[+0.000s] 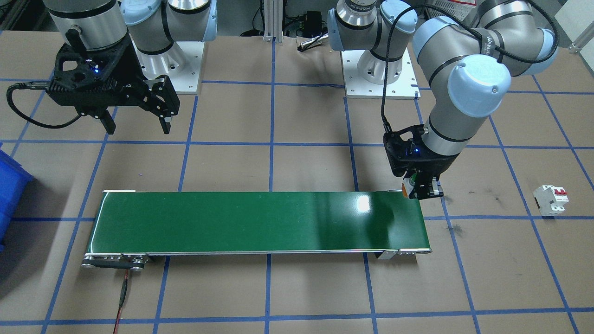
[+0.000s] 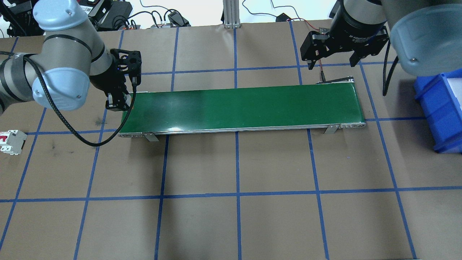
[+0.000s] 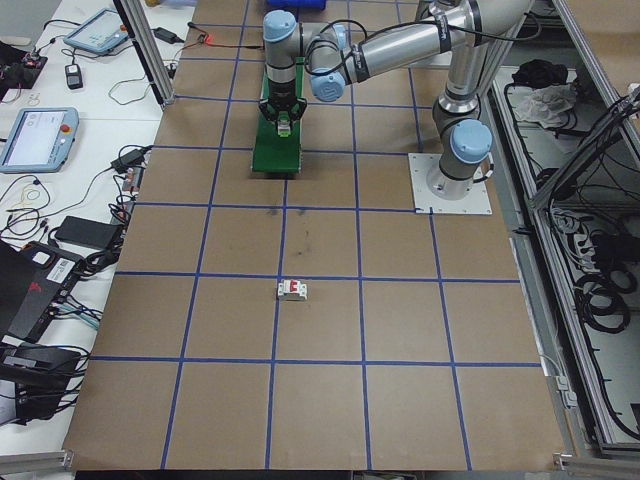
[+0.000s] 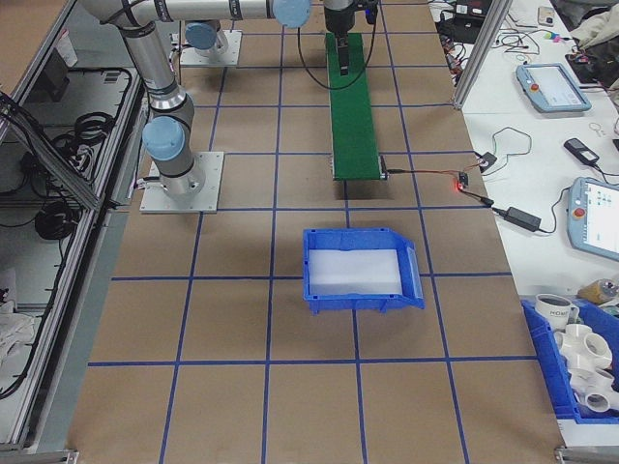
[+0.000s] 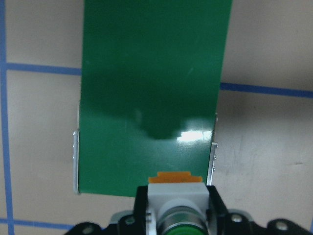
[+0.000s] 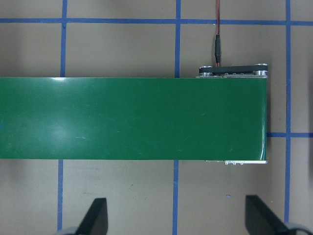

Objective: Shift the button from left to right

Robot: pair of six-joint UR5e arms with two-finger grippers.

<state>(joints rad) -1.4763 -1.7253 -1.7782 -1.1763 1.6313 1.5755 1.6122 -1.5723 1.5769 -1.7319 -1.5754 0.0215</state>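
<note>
My left gripper (image 1: 421, 189) clamps the button (image 5: 176, 203) between its fingers, over the conveyor belt (image 1: 260, 221) at its end. Its green cap faces my wrist camera; its grey body and orange base point down at the belt. My right gripper (image 1: 134, 121) hangs wide open beside the belt's other end. A circuit breaker (image 1: 551, 200) sits well apart from the belt.

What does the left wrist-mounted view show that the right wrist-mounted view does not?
Only the left wrist view shows the button, green cap and grey body with an orange tab, clamped between the left gripper fingers at the near end of the belt. Only the right wrist view shows the conveyor's motor end with the red cable and the right gripper fingers wide apart, empty. Both show the green conveyor belt on the taped brown table.
</note>
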